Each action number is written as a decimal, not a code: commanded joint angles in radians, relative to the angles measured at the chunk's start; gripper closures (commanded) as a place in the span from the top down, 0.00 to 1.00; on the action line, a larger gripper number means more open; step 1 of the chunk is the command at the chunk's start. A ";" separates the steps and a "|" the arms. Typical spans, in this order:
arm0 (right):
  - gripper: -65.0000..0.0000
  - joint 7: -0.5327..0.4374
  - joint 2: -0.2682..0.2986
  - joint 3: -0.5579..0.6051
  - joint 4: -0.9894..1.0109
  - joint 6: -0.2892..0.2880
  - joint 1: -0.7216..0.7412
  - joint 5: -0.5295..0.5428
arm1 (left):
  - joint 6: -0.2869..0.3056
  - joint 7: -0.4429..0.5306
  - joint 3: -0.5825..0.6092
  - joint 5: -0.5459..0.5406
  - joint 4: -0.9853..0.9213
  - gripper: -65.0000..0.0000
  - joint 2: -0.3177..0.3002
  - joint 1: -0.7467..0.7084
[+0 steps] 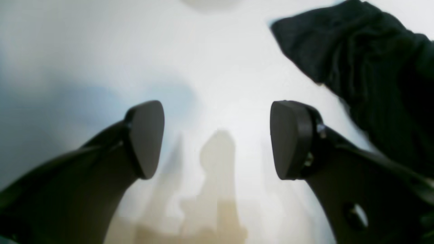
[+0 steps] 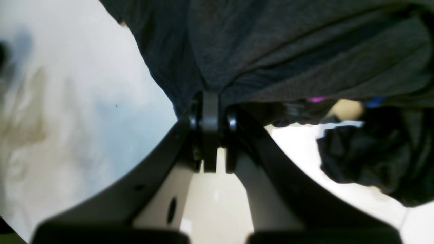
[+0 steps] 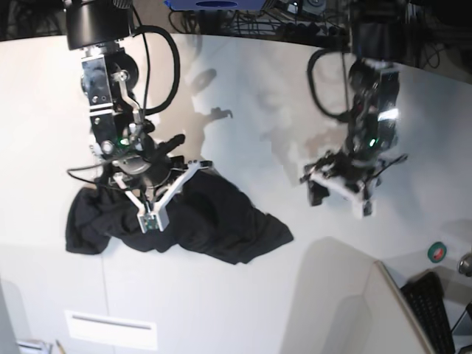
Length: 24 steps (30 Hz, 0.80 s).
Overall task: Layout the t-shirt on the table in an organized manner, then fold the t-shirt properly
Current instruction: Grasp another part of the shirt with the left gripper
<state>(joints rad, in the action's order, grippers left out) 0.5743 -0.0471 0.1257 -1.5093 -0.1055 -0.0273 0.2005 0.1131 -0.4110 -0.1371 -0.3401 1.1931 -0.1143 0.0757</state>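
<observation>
One hand has the cloth, the other waits: the layout step is barely begun.

Clenched on a pinch of black fabric, the right hand [image 2: 210,112] holds up a fold of the t-shirt [image 3: 184,217] so that cloth drapes from its closed tips (a scrap of purple and blue print peeks out beneath in the right wrist view). The left hand [image 1: 217,139] hangs released, its pads well apart over the bare table [image 3: 243,118], a loose end of shirt just beside it. The shirt lies bunched around the middle of the table, its long axis running roughly side to side; collar and hem I cannot tell apart. Next, I'd judge, the free hand must take another edge so the two can spread it flat.
</observation>
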 commanded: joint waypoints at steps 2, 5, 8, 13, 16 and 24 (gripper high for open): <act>0.00 -0.015 0.017 0.002 -0.047 -0.006 -0.003 0.004 | 0.006 0.017 -0.002 -0.007 -0.083 0.72 0.024 0.106; 0.00 -0.010 0.040 0.002 -0.078 -0.006 -0.023 0.004 | 0.006 0.017 -0.002 -0.007 -0.230 0.72 0.063 0.218; 0.00 0.031 0.043 -0.005 -0.113 -0.006 -0.038 0.004 | 0.006 0.017 -0.002 -0.006 -0.384 0.72 0.080 0.318; 0.00 0.060 0.071 0.004 -0.184 -0.007 -0.078 0.004 | 0.006 0.017 0.001 0.003 -0.549 0.71 0.110 0.424; 0.00 0.062 0.075 0.004 -0.221 -0.007 -0.107 0.004 | 0.006 0.019 0.040 0.003 -0.586 0.70 0.120 0.431; 0.00 0.062 0.079 0.004 -0.281 -0.007 -0.191 0.004 | 0.006 0.125 0.244 -0.007 -0.641 0.00 0.124 0.381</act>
<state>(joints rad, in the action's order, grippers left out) 0.6571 0.0326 0.1291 -1.7672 -0.1127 -0.2268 0.1989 0.1268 -0.2493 0.1066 -0.3527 0.5480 0.0151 0.4465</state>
